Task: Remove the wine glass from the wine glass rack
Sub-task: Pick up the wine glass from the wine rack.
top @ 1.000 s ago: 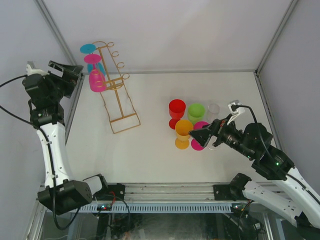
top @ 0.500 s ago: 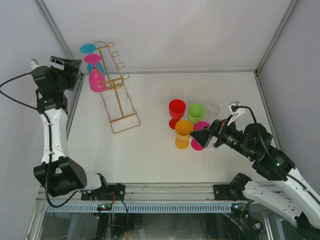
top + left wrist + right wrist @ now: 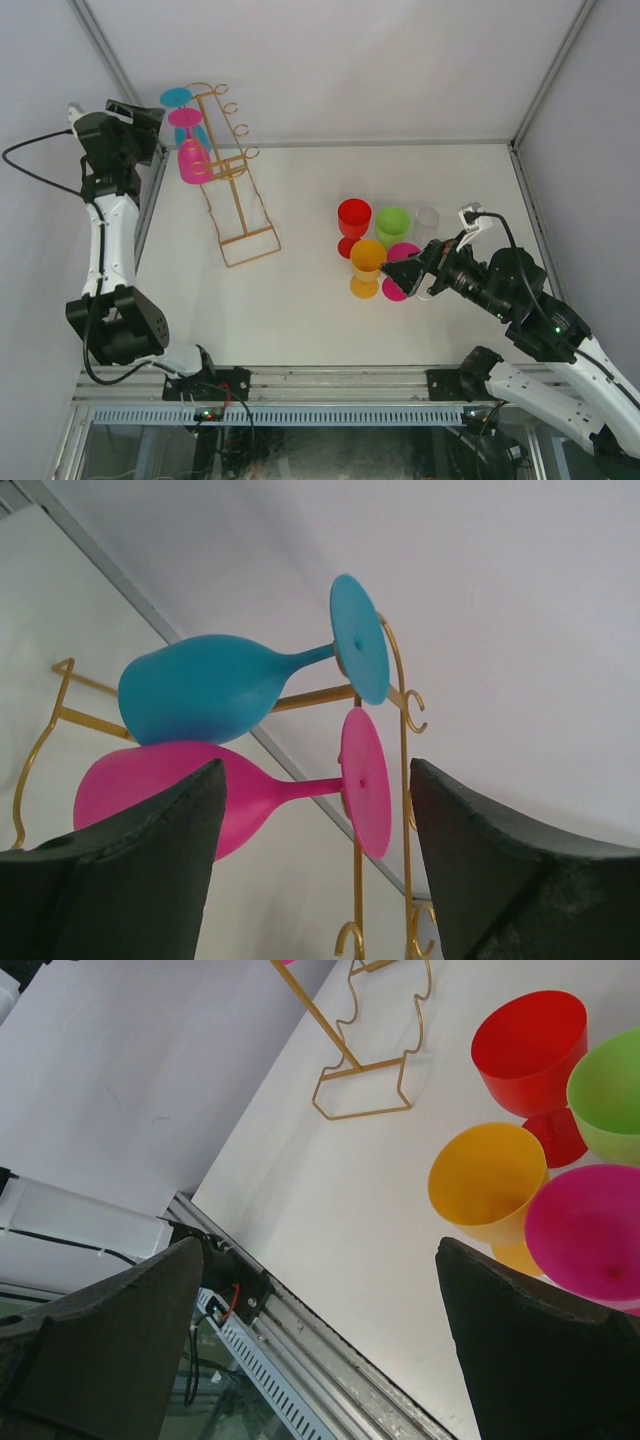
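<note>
**Fig.** Left gripper (image 3: 315, 778), jaws spread and empty, faces the pink wine glass (image 3: 150, 775) hanging on the far-left wine glass rack (image 3: 233, 166). It would do best to centre on the stem before closing.

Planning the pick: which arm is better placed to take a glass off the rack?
Left. The left gripper is open and raised beside the wine glass rack, facing the pink glass and blue glass. The right gripper, also open, is across the table by the orange glass.
</note>
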`<state>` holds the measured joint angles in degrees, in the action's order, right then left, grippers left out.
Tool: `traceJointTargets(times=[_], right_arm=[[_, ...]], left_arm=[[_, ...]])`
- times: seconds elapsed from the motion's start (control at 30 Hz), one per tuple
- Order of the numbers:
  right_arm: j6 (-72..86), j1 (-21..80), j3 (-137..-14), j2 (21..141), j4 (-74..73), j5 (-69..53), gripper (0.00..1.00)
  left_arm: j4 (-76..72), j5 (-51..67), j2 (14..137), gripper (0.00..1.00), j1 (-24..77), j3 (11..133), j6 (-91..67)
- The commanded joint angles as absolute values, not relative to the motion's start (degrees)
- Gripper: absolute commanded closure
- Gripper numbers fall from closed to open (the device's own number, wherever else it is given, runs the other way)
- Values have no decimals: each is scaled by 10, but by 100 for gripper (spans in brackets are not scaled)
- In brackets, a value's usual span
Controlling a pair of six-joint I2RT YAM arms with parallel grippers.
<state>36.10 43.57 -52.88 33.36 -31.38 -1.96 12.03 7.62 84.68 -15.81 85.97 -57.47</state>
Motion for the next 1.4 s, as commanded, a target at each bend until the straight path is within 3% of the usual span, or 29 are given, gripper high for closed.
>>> traceJointTargets(times=[0.0,0.5,1.17,1.37], right_arm=[[365,434,-549,324,-311,-11,0],[358,434,-549,341,-311,-24,0],[356,434,-547,333,-326,-16,0],[363,434,-543,332,-326,-20,0]], left_arm=[[113,88,864,25,-143,896,-578],[91,88,891,31,-132,895,-595],[76,103,908,63,-129,915,-601],[77,101,908,68,-129,920,-606]])
